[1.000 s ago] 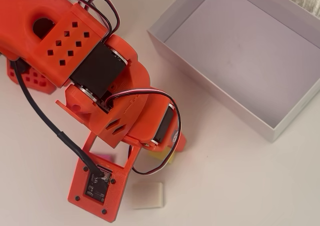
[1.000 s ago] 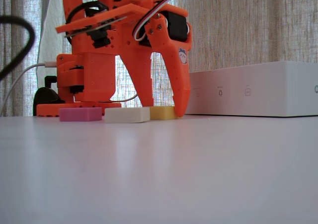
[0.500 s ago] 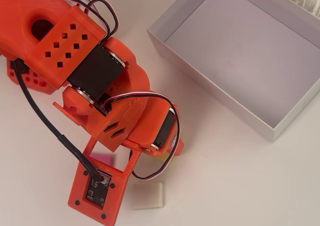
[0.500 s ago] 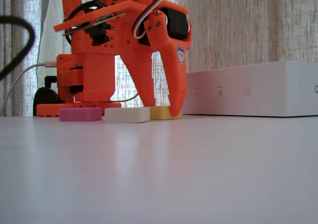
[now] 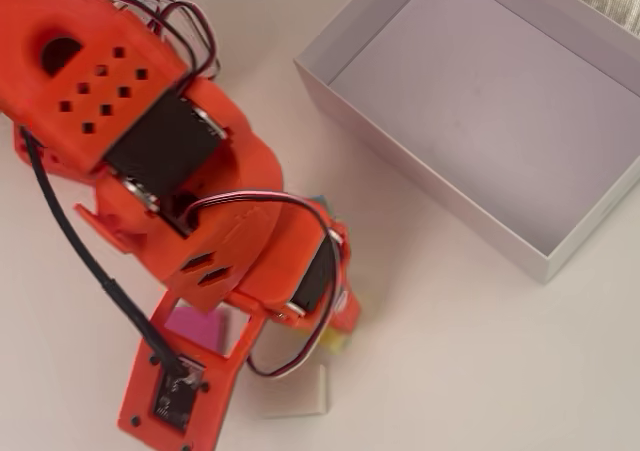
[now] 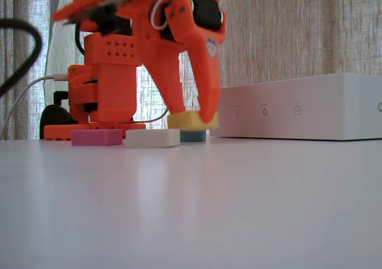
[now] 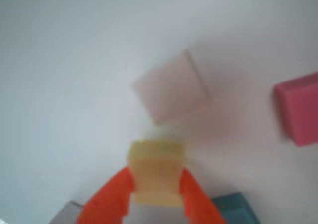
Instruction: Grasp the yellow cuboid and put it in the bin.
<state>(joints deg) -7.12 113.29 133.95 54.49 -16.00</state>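
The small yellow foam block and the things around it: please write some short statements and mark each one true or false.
1. The orange claw holds the small flat yellow foam block off the table. True.
2. The large shallow white bin already holds a block. False: its floor is bare.
3. In the fixed view, the cream-white foam block lies on the table beside the pink foam block. True.
4. The dark blue-green foam block is stacked on the yellow one. False: it lies on the table, below it in the fixed view.

overhead looks down; fixed table-level; wrist close.
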